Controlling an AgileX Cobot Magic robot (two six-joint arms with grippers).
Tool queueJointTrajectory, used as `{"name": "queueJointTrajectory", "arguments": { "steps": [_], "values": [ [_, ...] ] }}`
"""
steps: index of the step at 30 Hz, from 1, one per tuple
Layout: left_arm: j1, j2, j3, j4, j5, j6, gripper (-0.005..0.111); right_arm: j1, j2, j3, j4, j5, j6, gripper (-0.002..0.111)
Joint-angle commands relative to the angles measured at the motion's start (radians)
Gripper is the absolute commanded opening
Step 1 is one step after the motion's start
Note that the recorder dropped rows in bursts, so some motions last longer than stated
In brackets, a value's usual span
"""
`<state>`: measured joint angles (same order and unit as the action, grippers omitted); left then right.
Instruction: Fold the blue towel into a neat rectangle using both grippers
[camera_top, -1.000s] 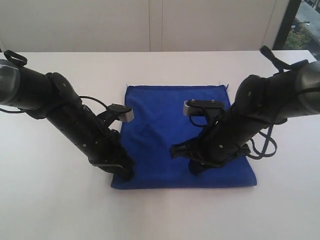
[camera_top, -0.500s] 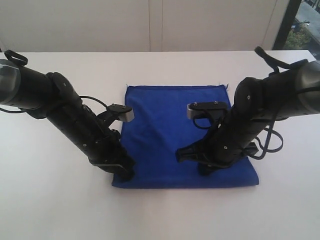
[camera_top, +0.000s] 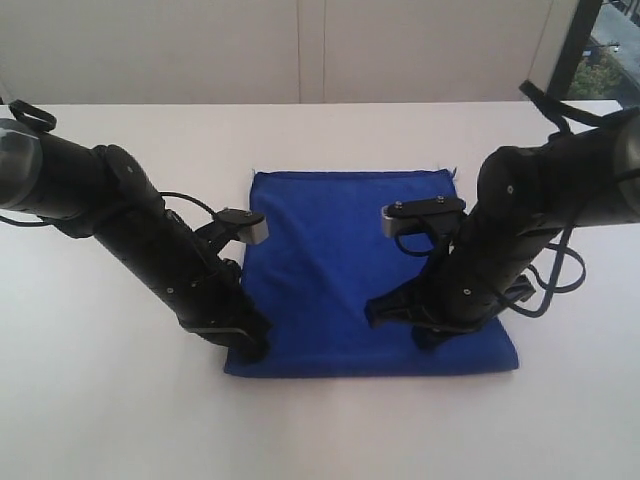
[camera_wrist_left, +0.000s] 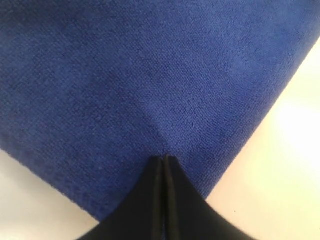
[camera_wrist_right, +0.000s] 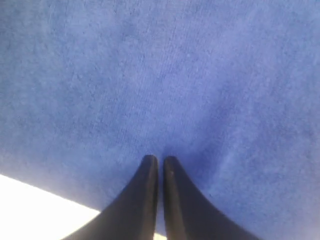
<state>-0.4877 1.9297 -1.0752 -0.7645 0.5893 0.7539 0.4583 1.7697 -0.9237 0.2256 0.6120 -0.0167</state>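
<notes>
The blue towel (camera_top: 340, 250) lies flat on the white table (camera_top: 100, 420) as a broad rectangle. My left gripper (camera_top: 250, 350) is shut, and its tips press down on the towel's near left corner. The left wrist view shows the joined tips (camera_wrist_left: 164, 158) on the cloth (camera_wrist_left: 125, 75) close to its edge. My right gripper (camera_top: 430, 340) rests on the towel near its front edge, right of the middle. In the right wrist view its fingers (camera_wrist_right: 160, 159) stand almost together on the cloth (camera_wrist_right: 175, 75), with nothing pinched between them.
White table surface (camera_top: 560, 420) surrounds the towel on all sides. A pale wall (camera_top: 300, 50) runs behind the far edge, with a dark window frame (camera_top: 575, 45) at the far right. Black cables (camera_top: 545, 290) loop off the right arm.
The right arm has slid to the right along the towel's front edge, and the creases in the middle of the cloth have flattened. The left arm has stayed put.
</notes>
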Motion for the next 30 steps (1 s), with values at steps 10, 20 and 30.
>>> {"name": "queueJointTrajectory", "arguments": {
  "steps": [10,20,30],
  "values": [
    [-0.004,0.015,0.008,0.018,0.01,-0.021,0.0,0.0,0.007,0.006,-0.207,0.021,0.137,0.005],
    [-0.004,0.015,0.008,0.018,0.018,-0.021,0.0,0.0,0.007,0.006,-0.352,0.086,0.202,0.005],
    [-0.004,0.015,0.008,0.018,0.023,-0.022,0.0,0.0,0.007,0.006,-0.476,0.115,0.279,0.005]
  ]
}}
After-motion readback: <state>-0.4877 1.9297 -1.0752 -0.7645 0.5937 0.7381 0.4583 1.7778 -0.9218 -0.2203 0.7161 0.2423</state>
